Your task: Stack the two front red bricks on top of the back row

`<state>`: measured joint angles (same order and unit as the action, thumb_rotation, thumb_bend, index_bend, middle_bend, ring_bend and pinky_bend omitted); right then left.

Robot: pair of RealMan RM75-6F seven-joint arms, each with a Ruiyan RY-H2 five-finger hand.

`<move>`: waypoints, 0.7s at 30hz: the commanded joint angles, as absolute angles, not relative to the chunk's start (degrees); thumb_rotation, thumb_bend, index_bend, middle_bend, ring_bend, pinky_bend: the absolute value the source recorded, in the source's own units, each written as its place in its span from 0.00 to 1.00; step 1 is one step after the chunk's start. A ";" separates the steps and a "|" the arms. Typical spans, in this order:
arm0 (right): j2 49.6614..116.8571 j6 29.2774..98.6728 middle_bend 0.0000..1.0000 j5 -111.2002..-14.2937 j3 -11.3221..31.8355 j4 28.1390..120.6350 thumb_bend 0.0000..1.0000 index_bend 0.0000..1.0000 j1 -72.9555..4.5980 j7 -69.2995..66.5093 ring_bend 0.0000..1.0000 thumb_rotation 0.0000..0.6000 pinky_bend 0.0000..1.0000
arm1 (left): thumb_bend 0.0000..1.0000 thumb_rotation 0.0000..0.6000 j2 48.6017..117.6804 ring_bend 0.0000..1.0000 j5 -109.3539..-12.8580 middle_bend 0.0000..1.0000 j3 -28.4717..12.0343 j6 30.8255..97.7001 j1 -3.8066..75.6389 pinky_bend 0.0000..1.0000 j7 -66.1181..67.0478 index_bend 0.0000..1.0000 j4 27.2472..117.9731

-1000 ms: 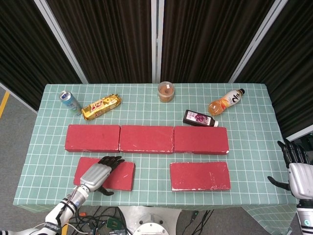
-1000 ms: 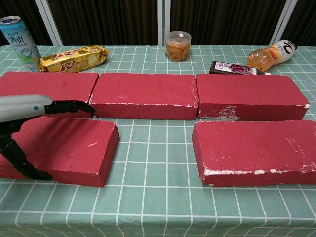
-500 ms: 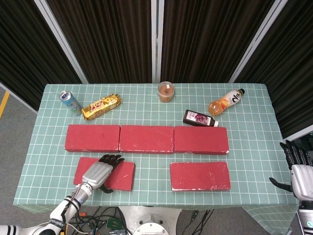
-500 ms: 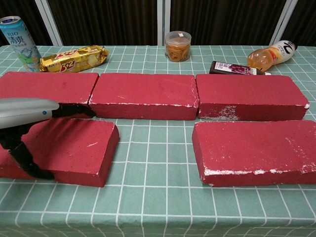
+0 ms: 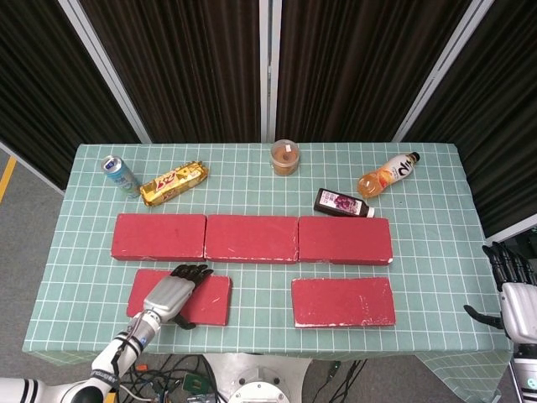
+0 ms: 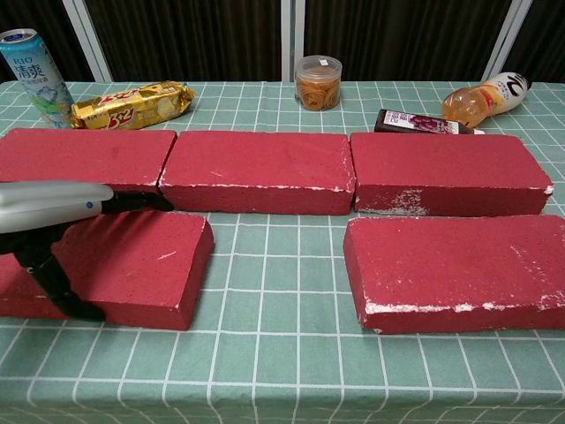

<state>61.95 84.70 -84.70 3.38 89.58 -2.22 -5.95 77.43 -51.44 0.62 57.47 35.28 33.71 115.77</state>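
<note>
Left hand [image 5: 174,294] now lower over the front left brick [image 5: 211,300], fingers across its top, thumb at its near edge

There are five red bricks: three in the back row [image 5: 252,238] and two in front, the front left brick [image 5: 210,300] and the front right brick [image 5: 343,301]. There are also two bottles, an orange drink bottle [image 5: 388,175] and a dark bottle [image 5: 344,203], one can [image 5: 120,175], one snack bar [image 5: 174,182] and one round jar [image 5: 285,157].
</note>
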 commanded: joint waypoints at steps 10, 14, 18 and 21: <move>62.42 84.30 0.00 -84.20 3.50 89.11 0.00 0.00 -2.27 -6.09 0.00 1.00 0.00 | 0.00 1.00 77.80 0.00 -49.01 0.10 1.68 58.92 36.71 0.01 35.09 0.02 116.27; 62.40 84.32 0.00 -84.03 3.52 89.00 0.00 0.00 -2.16 -6.16 0.00 1.00 0.00 | 0.01 1.00 77.75 0.00 -49.62 0.12 1.93 59.90 36.78 0.01 35.14 0.03 116.70; 62.46 84.36 0.00 -83.89 3.57 88.80 0.00 0.00 -2.05 -6.57 0.00 1.00 0.00 | 0.06 1.00 77.58 0.00 -50.08 0.15 2.26 61.06 36.65 0.01 35.25 0.04 117.27; 62.45 84.38 0.00 -83.83 3.60 88.67 0.00 0.00 -2.00 -6.74 0.00 1.00 0.00 | 0.08 1.00 77.01 0.00 -50.97 0.16 2.55 62.01 36.49 0.01 35.42 0.04 118.21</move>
<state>62.45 84.38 -83.82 3.61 88.67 -2.00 -6.75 77.23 -50.65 2.41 61.68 36.57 35.32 117.91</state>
